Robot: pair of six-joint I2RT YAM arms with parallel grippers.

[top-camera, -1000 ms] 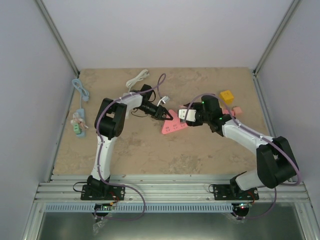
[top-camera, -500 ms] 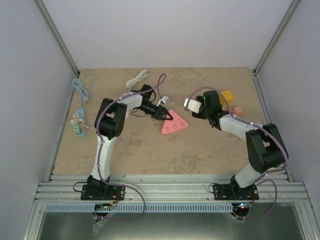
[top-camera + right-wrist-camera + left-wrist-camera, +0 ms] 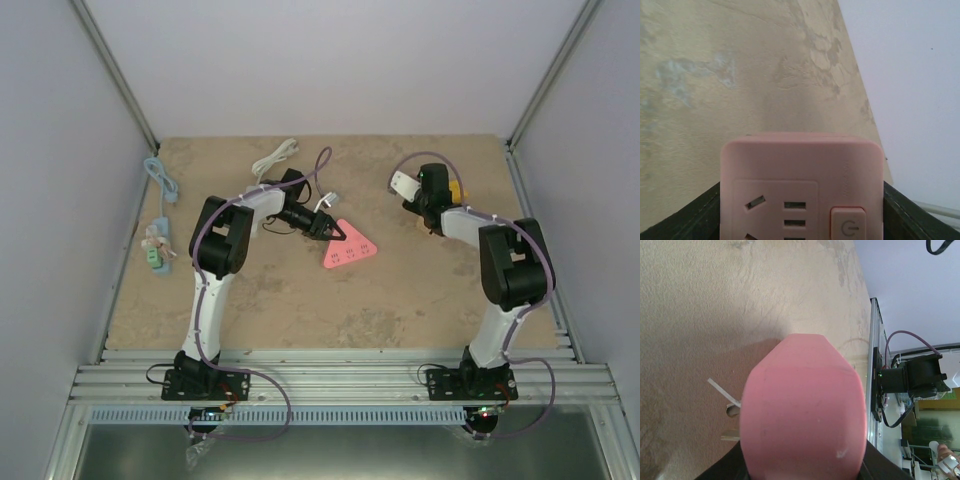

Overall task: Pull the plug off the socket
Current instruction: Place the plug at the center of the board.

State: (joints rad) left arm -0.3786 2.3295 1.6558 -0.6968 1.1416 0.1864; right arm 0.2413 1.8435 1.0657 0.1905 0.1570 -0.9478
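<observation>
At the far right of the table (image 3: 300,300), the pale pink plug (image 3: 401,184) was pinched between the jaws of the right gripper (image 3: 405,188). Its face, with slots and a power button, was turned toward the wrist camera. Well apart from it, the pink triangular socket (image 3: 352,252) sat near the table's middle, with one corner clamped in the nearly closed jaws of the left gripper (image 3: 334,232). Farther out lay two other things: a white cable (image 3: 275,157) near the back edge and a pale blue power strip (image 3: 155,245) by the left wall.
</observation>
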